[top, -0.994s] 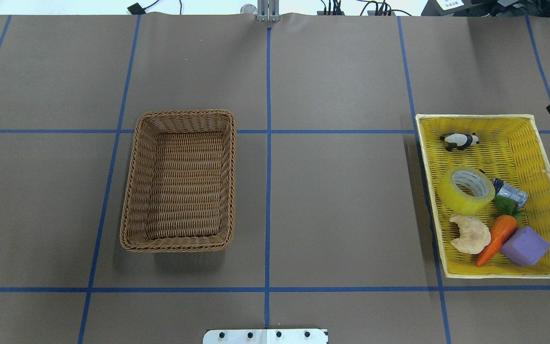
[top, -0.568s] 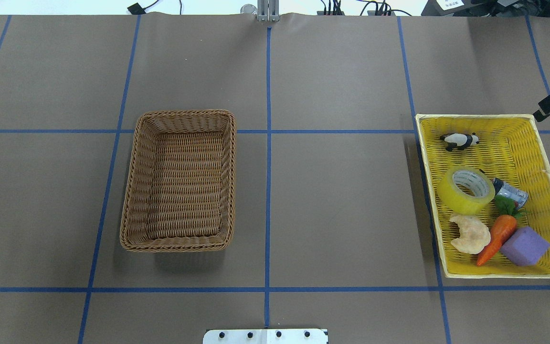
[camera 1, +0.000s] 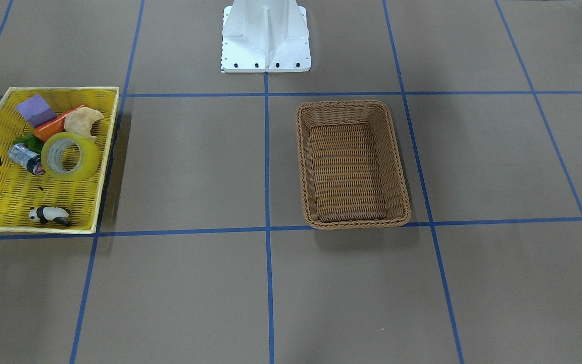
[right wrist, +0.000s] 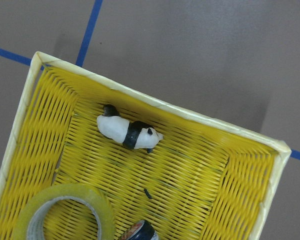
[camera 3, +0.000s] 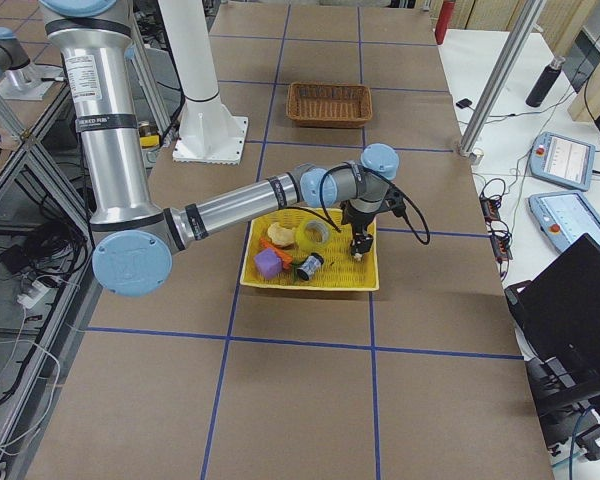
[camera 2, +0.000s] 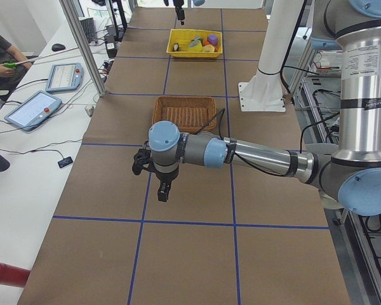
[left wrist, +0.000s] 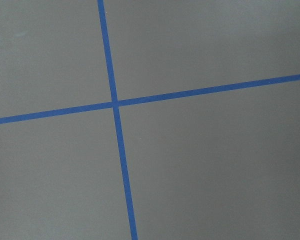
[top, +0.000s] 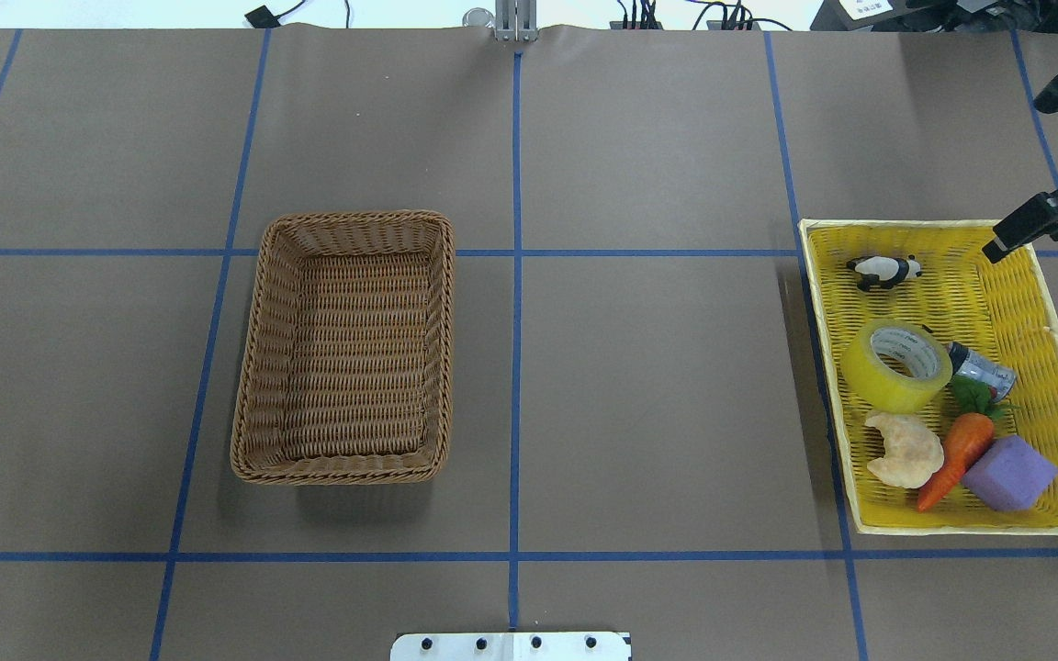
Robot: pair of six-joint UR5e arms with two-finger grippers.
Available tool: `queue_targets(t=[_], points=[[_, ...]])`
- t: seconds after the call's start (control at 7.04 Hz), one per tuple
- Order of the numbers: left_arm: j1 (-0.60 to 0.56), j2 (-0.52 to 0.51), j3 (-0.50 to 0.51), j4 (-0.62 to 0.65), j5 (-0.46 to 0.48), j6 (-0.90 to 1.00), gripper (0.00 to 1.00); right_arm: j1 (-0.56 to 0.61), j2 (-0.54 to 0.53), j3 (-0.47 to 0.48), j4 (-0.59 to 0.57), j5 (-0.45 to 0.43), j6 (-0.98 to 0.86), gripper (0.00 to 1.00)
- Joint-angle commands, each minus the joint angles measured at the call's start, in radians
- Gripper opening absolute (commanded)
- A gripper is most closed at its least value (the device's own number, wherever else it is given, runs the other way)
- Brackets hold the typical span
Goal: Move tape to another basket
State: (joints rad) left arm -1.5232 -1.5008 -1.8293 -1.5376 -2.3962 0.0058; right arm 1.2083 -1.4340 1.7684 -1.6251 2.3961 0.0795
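Note:
The yellow tape roll (top: pixel 878 381) lies in the yellow tray-basket (top: pixel 1057 367) on the right, leaning on a small silver-black cylinder (top: pixel 979 367). It also shows in the front view (camera 1: pixel 86 159) and the right wrist view (right wrist: pixel 65 197). The brown wicker basket (top: pixel 253 367) stands empty left of centre. My right gripper (top: pixel 1007 243) hovers over the tray's far right corner, apart from the tape; I cannot tell whether it is open. My left gripper (camera 2: pixel 162 192) hangs over bare table, seen only from the side, state unclear.
In the tray lie a panda figure (top: pixel 883 270), a croissant (top: pixel 906 450), a carrot (top: pixel 956 454) and a purple block (top: pixel 1008 473). The robot base (camera 1: pixel 265 35) stands at the near table edge. Blue tape lines grid the brown table.
My right gripper has come in from the right edge, leftward over the yellow tray's far right corner. The tape and both baskets have not moved.

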Motion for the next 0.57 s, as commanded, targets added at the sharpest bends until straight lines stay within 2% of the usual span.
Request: queue_targets(t=[0.0,0.28,0.43], points=[[0.0,0.001,-0.001,-0.001,-0.001,-0.001,0.98,-0.064,-0.02,-0.048,0.155,0.044,-0.012,1.0],[0.0,0.001,-0.001,-0.001,-0.003,-0.001,0.98,-0.111,-0.02,-0.16,0.38,0.038,-0.01,0.99],[0.002,0.001,-0.001,0.001,-0.003,-0.001,0.98,-0.127,-0.02,-0.197,0.425,0.04,-0.01,0.99]])
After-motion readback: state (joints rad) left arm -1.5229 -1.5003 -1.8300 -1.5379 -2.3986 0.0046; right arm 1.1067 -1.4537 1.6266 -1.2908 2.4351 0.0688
